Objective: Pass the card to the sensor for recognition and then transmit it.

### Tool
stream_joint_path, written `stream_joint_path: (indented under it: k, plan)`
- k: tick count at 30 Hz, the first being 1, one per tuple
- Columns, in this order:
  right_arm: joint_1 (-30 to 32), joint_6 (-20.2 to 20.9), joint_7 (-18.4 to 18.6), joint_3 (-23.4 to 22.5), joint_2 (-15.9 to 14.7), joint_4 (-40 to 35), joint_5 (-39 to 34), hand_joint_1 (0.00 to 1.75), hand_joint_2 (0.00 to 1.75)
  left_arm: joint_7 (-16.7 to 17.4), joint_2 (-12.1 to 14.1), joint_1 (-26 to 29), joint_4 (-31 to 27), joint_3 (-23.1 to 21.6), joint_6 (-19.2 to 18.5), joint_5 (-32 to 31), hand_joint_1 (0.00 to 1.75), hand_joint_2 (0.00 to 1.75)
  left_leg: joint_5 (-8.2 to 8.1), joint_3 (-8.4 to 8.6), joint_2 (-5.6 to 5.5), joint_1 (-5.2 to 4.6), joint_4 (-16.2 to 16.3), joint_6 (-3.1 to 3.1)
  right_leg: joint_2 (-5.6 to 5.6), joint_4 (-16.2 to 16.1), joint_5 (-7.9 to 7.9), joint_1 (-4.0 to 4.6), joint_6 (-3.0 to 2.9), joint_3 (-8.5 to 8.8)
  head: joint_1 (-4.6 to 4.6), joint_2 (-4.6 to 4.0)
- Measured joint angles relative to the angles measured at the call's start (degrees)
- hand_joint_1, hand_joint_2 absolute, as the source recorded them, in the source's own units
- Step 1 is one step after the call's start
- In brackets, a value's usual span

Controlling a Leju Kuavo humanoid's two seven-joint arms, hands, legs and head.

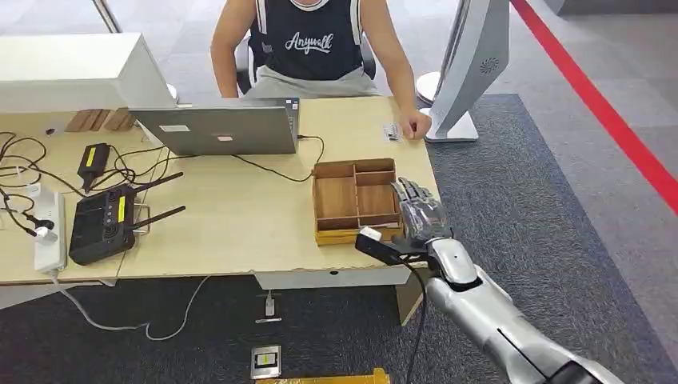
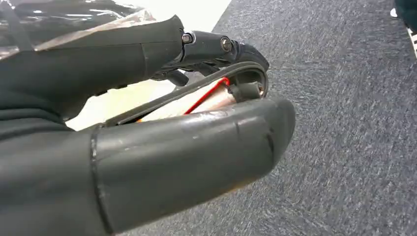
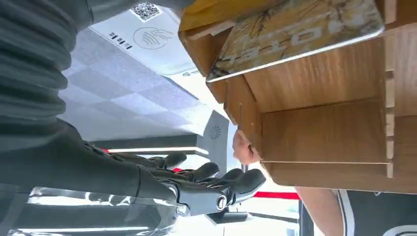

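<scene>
While the person [image 1: 316,48] in the dark tank top sits at the far side of the counter [image 1: 240,216], the robot's right hand [image 1: 420,214] is up at the near right corner, just beside the wooden tray [image 1: 356,200] and overlapping its right edge in the head view. Fingers look stretched out and a bit apart, pointing away from the robot, and I don't see anything in them, so I'd call it empty.

From the right wrist view you get the card [image 3: 295,34], a yellowish patterned one with pale lettering, lying tilted in one of the tray's compartments with an edge poking over a divider. Can't tell which compartment exactly since that view is flipped.

Left hand [image 2: 147,147] is close up in its own wrist view over dark grey carpet [image 2: 354,123]. The fingers curve in toward the thumb, but whether it's holding anything I honestly can't tell.

Other stuff on the counter: a laptop [image 1: 220,128], a black router with antennas [image 1: 104,224], a white power strip [image 1: 48,232] and a mess of cables. The person's hand [image 1: 416,124] rests near the white stand [image 1: 468,72].
</scene>
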Motion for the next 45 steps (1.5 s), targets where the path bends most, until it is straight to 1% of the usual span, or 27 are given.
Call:
stream_joint_path:
  k: [7,11,15,22,36,45]
  plan:
    - [-0.05,0.04,-0.52,-0.09,0.63,0.57,-0.52,0.0,1.75,-0.11,-0.02,-0.01,0.0,0.0,0.24,0.24,0.0,0.0,0.0,0.0,0.0,0.0,0.0,0.0,0.0,0.0,0.0,0.0,0.0,0.0,0.0,0.0]
    - [0.01,1.4,-2.93,-0.04,1.01,0.79,-2.03,0.0,1.75,-0.35,0.0,0.0,0.0,0.0,0.17,0.15,0.0,0.0,0.0,-0.01,0.0,0.0,0.0,0.0,0.0,0.0,0.0,0.0,0.0,0.0,0.0,0.0]
    - [0.06,2.12,-4.0,0.13,1.62,0.76,-2.78,0.0,1.75,-0.35,0.0,-0.03,0.0,0.0,0.17,0.28,0.0,0.0,0.0,0.01,0.0,0.0,0.0,0.0,0.0,0.0,0.0,0.0,0.0,-0.01,0.0,0.0]
    - [0.06,2.16,-4.17,0.39,2.23,0.76,-2.88,0.0,1.75,-0.35,0.0,-0.02,0.0,0.0,0.17,0.31,0.0,0.0,0.0,0.0,0.0,0.0,0.0,0.0,0.0,0.0,0.0,0.0,0.0,0.0,0.0,0.0]
    - [0.06,2.19,-4.31,0.39,2.51,0.76,-2.93,0.0,1.75,-0.33,0.0,-0.01,0.0,0.0,0.17,0.35,0.0,0.0,0.0,0.0,0.0,0.0,0.0,0.0,0.0,0.0,0.0,0.0,0.0,0.0,0.0,0.0]
    - [0.04,2.78,-4.46,0.92,3.21,0.92,-3.04,0.0,1.75,0.59,-0.02,0.0,0.0,0.0,0.55,1.53,0.0,0.0,0.0,0.0,0.0,0.0,0.0,0.0,0.0,0.0,0.0,0.0,0.0,0.0,0.0,0.0]
